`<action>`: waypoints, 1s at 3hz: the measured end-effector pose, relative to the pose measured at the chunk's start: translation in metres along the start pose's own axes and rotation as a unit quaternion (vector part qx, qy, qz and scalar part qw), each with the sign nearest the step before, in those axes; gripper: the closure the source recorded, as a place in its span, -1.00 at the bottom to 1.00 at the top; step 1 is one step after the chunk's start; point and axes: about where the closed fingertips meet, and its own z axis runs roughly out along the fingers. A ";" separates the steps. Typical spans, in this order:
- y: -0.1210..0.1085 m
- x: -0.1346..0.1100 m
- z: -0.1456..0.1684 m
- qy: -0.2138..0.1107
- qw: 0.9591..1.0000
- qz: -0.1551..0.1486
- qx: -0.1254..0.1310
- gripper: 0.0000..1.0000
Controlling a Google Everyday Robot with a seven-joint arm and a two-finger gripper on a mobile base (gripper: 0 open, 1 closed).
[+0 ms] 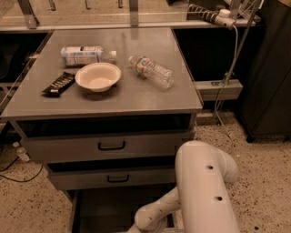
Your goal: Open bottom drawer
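The white robot arm [204,191] stands nearest, in front of the grey metal cabinet [182,98], at its right side. The arm bends down and to the left toward the foot of the cabinet. The gripper lies beyond the lower edge of the view, so I cannot tell if it is open or what it holds.

The bottom drawer [113,207] is at the lowest level of the cabinet. It is pulled out, and its dark flat tray shows under the middle drawer [82,179]; its front is cut off by the edge. The middle drawer and the top drawer [68,148] each stand a little out of the cabinet.

On the top of the cabinet, toward its front left, lies a black snack wrapper [59,83], with a white bowl [97,76] just beside it. A clear plastic bottle [151,72] lies on its side near the middle. A white-labelled bottle [86,55] lies further back on the left.

Behind the cabinet, to its right, a power strip [225,12] sits on a ledge.
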 end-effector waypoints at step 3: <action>0.041 0.028 0.009 0.001 1.000 -0.003 -0.012 -1.00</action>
